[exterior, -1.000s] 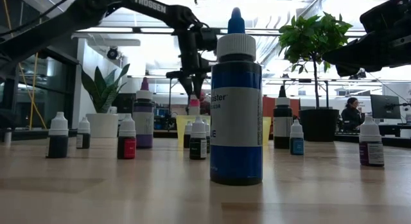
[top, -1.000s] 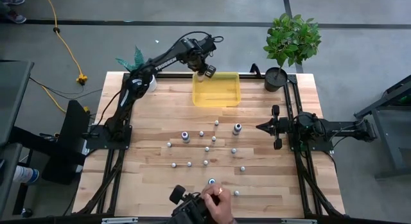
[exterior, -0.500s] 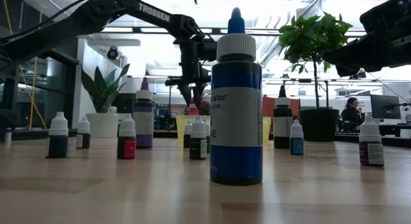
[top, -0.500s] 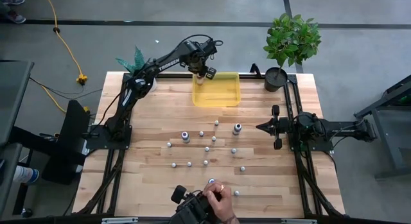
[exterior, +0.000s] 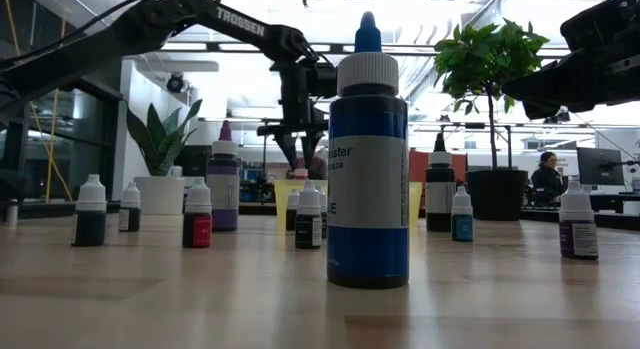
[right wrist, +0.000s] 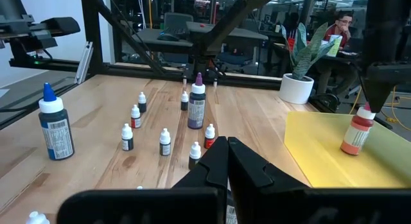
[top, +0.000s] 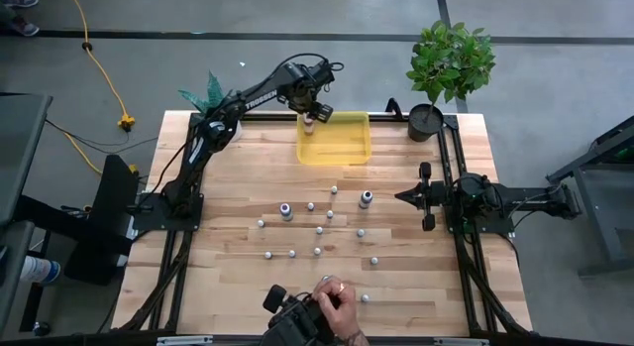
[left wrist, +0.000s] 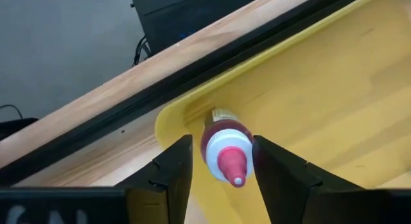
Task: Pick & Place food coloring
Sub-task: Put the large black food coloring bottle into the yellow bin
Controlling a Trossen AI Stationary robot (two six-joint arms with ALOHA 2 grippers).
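A red bottle with a pink cap (left wrist: 226, 144) stands upright in the far left corner of the translucent yellow tray (top: 342, 148). It also shows in the right wrist view (right wrist: 356, 131). My left gripper (top: 309, 116) hangs open over it, with one finger on either side of the cap (left wrist: 231, 163). Several small bottles stand on their bases mid-table, among them a purple-capped one (top: 285, 209) and a dark-capped one (top: 366, 197). A large blue bottle (exterior: 367, 149) stands near the front edge. My right gripper (top: 428, 195) waits shut at the table's right.
A person's hand (top: 335, 304) rests on a dark device at the table's near edge, next to the blue bottle. A potted plant (top: 451, 58) stands at the far right corner and a small green plant (top: 208, 91) at the far left.
My left gripper has lowered the pink-capped bottle a little over the tray's far left corner. Its fingers have opened and let go, and the bottle now stands in the tray. The person's hand has shifted a little at the near edge.
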